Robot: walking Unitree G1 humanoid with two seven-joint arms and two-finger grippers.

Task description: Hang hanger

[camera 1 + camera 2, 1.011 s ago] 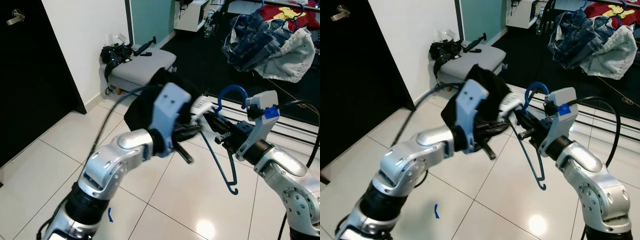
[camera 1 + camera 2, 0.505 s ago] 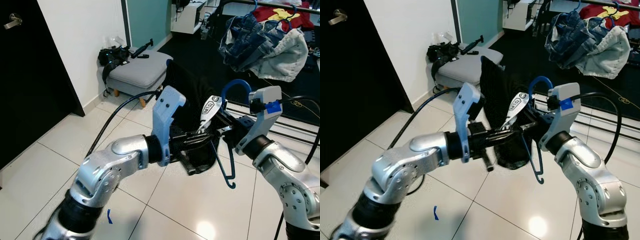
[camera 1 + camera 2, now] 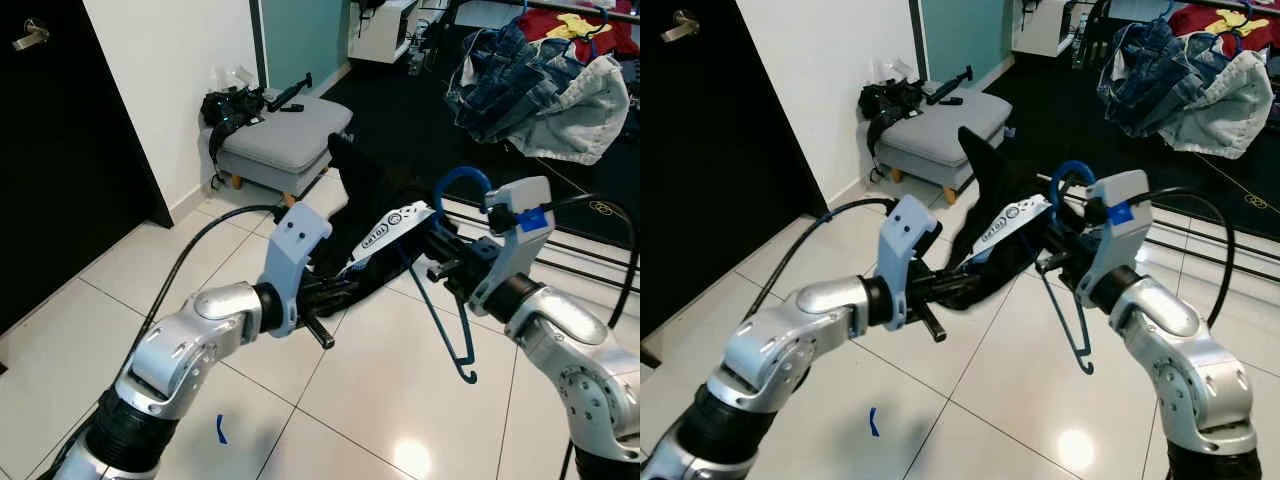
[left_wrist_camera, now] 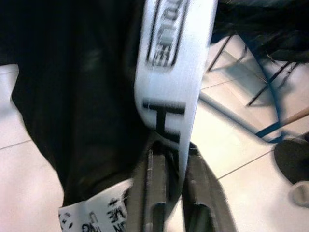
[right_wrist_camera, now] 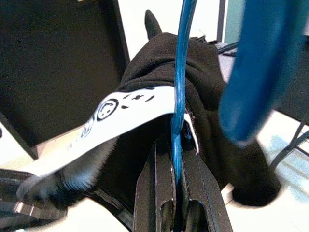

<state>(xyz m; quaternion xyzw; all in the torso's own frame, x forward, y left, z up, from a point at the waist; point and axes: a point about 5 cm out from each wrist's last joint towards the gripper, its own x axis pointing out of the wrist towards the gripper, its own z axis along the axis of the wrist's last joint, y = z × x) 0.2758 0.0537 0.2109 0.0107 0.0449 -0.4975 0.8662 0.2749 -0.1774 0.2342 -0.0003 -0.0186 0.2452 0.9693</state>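
Clamped in the right gripper (image 5: 177,203) is a blue hanger (image 3: 447,300), its thin wire running between the two black fingers (image 5: 150,193). Its hook curls up just above the gripper, and the lower end hangs down over the white floor tiles (image 3: 380,380). The right arm reaches in from the right, forearm angled up and inward at mid-height.

Opposite it, the left gripper (image 4: 169,159) pinches a black garment (image 3: 375,215) by its white printed waistband (image 3: 392,226); the band passes between the fingers in the left wrist view. The garment stretches between the two grippers, one dark corner sticking up, the rest sagging below. In the right wrist view the band lies across the hanger wire, touching it.

The left arm extends forward from the lower left, bent at the elbow.

Beyond stand a grey stool (image 3: 285,135) with black gear on it by the wall, and jeans (image 3: 500,70) piled on a rack at the far right.
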